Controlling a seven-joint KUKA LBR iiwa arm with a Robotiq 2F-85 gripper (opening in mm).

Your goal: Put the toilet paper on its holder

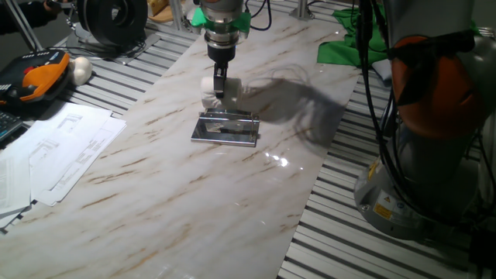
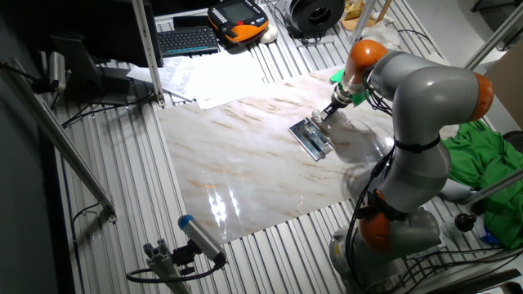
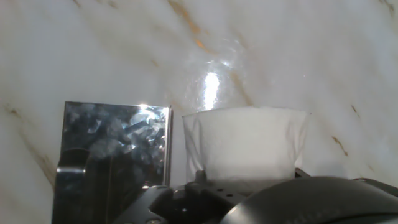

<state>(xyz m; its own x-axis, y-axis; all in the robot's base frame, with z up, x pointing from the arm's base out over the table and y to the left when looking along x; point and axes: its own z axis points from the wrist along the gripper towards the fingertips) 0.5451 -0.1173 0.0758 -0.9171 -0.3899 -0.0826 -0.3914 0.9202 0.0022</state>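
- The gripper (image 1: 220, 87), in the upper middle of one fixed view, has its dark fingers closing on the toilet paper (image 1: 222, 88), a small white roll seen against the marble-patterned table (image 1: 170, 194); whether the roll touches the surface cannot be told.
- In the hand view the toilet paper (image 3: 245, 143) fills the lower right-centre, its curved side turned to the camera, being pinched from below by the black finger hardware.
- The holder (image 3: 115, 140) lies immediately left of the roll in that view, its mirror plate reflecting the room; in one fixed view the holder (image 1: 225, 128) sits just below the gripper at frame centre, bar across it.
- The roll is being grasped close beside the chrome plate so that it can be lined up with the bar; it is not yet on it.
- The arm (image 2: 409, 90) reaches in from the right of the other fixed view, bent over the holder (image 2: 311, 137).
- Paper sheets (image 1: 62, 151) lie at the left edge, with an orange-and-black pendant (image 1: 35, 77) at upper left.
- No brand, label or writing can be read anywhere; the print on the sheets is too small.
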